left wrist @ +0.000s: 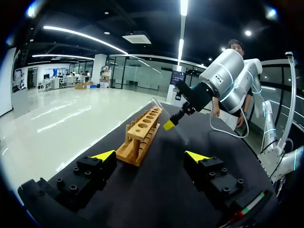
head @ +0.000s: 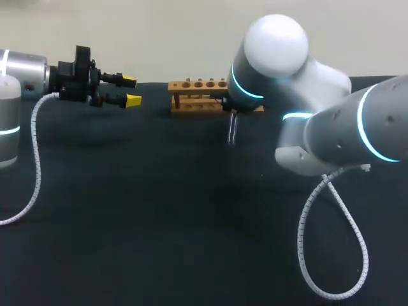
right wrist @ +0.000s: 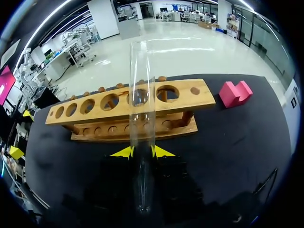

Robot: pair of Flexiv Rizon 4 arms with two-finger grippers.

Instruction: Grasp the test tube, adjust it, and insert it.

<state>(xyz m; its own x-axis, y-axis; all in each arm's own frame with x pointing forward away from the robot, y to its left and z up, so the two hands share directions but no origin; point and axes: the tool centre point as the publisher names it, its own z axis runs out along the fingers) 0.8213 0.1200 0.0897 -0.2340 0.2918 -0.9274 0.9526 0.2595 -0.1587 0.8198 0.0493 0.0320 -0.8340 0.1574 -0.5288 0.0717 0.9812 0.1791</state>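
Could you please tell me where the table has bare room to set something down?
The near half of the table, between the two cables, is bare, as is the patch below the left tool. The far edge is crowded: the wooden rack, the right tool holding the test tube before it, a pink block beside it.

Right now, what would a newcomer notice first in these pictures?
The clear test tube, gripped between the right gripper's yellow fingers, just in front of the wooden rack. Next, the pink block on the table beside the rack's end, and the left gripper hanging open off the rack's other end.
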